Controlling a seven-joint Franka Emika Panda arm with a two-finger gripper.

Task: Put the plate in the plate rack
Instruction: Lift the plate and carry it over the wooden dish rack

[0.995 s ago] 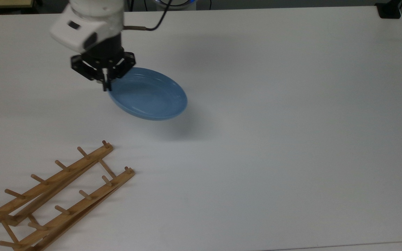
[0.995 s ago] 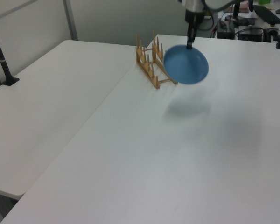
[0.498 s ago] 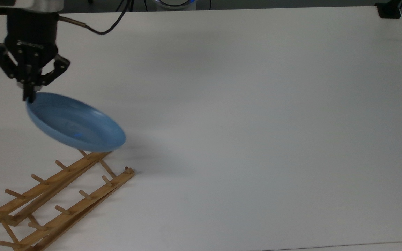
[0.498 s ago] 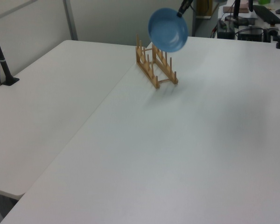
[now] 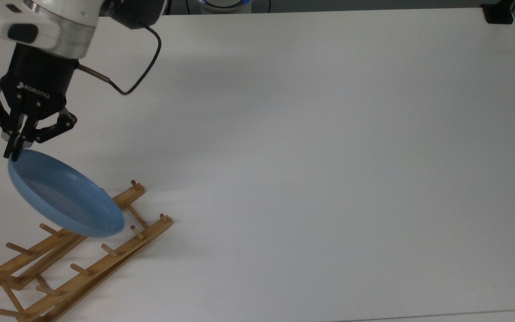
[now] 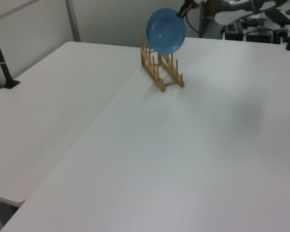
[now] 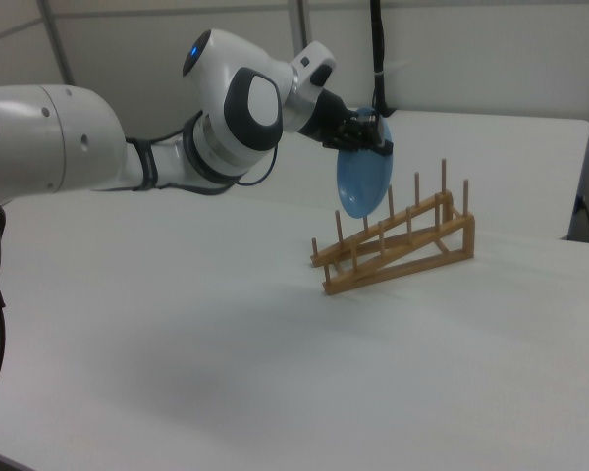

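Note:
The light-blue plate (image 5: 66,197) (image 6: 166,31) (image 7: 362,178) hangs in the air, tilted nearly on edge, over the wooden plate rack (image 5: 78,264) (image 6: 160,66) (image 7: 404,242). My gripper (image 5: 12,153) (image 7: 381,136) is shut on the plate's upper rim, at the top view's far left. In the right view the plate's lower edge is level with the tops of the rack's pegs, above the rack's lower end. The rack stands on the white table (image 5: 329,156) near the top view's lower left corner.
A black post (image 6: 1,55) is clamped at the table's edge on the left view's left. A black mount (image 5: 498,12) sits at the top view's upper right corner. My arm's cable (image 5: 137,74) loops beside the wrist. Desks with equipment (image 6: 261,24) lie behind in the left view.
My gripper carried the plate from the table's middle toward the top view's left and up, toward the rack. The plate has tipped steeper and now hangs over the rack's pegs.

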